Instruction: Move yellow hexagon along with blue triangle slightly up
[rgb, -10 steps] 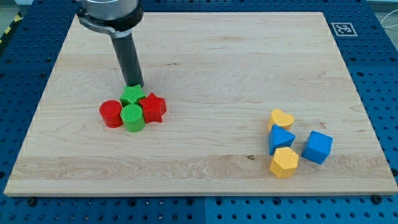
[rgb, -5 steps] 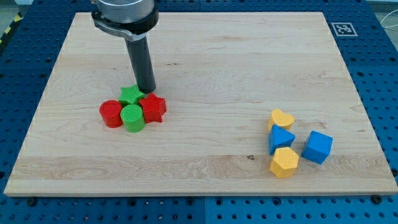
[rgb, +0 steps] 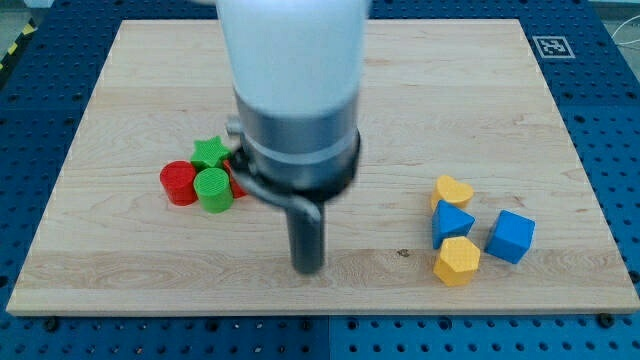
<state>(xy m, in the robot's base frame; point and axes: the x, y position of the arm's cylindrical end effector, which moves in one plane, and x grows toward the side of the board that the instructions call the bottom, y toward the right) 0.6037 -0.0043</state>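
Note:
The yellow hexagon lies near the view's bottom right, touching the blue triangle just above it. A yellow heart sits above the triangle. My tip is on the board near the bottom middle, well to the left of the hexagon, about level with it. The arm is blurred and covers the middle of the board.
A blue cube sits right of the triangle. At the left is a cluster: red cylinder, green cylinder, green star; the red star is mostly hidden behind the arm. The board's bottom edge is close below my tip.
My tip has left the cluster at the left and swept down and to the right, to the bottom middle of the board. No block has moved.

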